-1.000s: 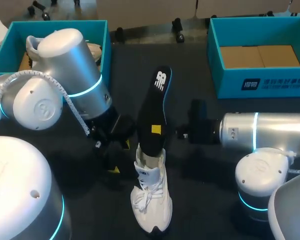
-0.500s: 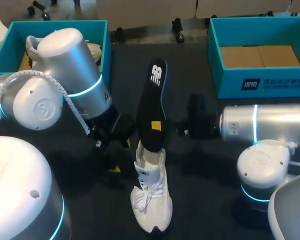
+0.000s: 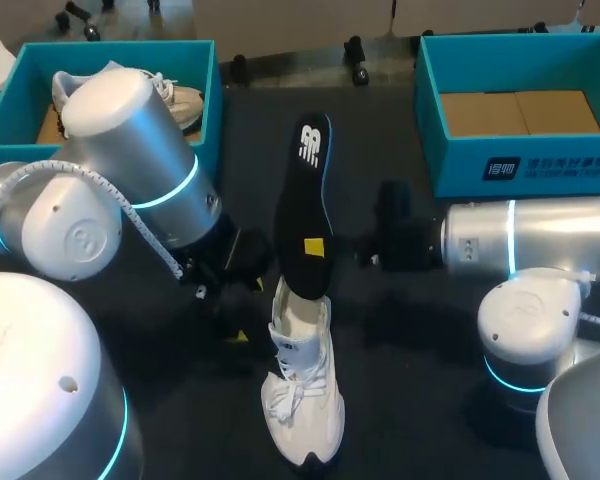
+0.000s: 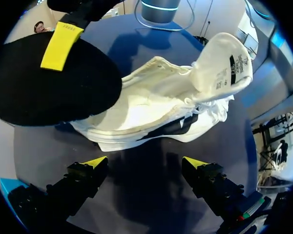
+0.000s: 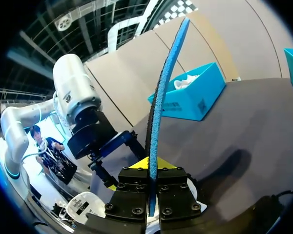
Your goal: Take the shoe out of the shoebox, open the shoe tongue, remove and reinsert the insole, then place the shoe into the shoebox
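The insole (image 3: 305, 210) is clamped upright over the shoe (image 3: 302, 385) by the right fingers (image 5: 132, 192); the left fingers (image 4: 83, 175) are spread alongside. Bare table (image 3: 420, 400) is flanked by shoeboxes (image 3: 520, 170).

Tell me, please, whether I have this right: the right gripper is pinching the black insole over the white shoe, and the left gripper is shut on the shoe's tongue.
Not quite. The left wrist view shows the left gripper open, short of the white shoe and touching neither it nor its tongue. The right gripper is indeed pinching the black insole over the shoe.
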Controlling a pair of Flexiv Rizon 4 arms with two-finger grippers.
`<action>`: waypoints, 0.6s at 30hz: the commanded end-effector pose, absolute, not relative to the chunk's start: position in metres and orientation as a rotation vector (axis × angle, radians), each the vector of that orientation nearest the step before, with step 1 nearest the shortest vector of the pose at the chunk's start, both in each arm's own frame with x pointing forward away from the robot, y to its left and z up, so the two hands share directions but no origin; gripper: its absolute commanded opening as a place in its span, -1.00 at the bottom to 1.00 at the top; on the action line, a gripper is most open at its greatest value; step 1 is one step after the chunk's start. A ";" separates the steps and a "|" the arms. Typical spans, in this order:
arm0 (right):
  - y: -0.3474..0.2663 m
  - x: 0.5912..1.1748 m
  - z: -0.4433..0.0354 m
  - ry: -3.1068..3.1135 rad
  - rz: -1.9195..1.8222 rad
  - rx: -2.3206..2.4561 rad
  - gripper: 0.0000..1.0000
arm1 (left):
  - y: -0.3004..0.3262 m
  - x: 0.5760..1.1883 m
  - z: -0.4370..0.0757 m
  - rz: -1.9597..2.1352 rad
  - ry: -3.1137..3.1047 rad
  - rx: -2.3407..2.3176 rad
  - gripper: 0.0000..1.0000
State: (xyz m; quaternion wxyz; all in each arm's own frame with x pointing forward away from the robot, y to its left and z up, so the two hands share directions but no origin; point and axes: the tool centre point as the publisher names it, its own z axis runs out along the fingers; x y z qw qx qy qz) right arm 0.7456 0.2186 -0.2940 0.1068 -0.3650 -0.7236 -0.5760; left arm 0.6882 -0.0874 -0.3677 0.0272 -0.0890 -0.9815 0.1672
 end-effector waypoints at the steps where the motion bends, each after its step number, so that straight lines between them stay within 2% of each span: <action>1: 0.220 0.745 -0.295 -2.137 -1.700 -1.069 -1.00 | -0.084 0.687 -0.367 0.540 -3.044 -0.256 1.00; 18: 0.220 0.745 -0.294 -2.153 -1.762 -0.943 -1.00 | -0.086 0.689 -0.366 0.525 -3.040 -0.237 1.00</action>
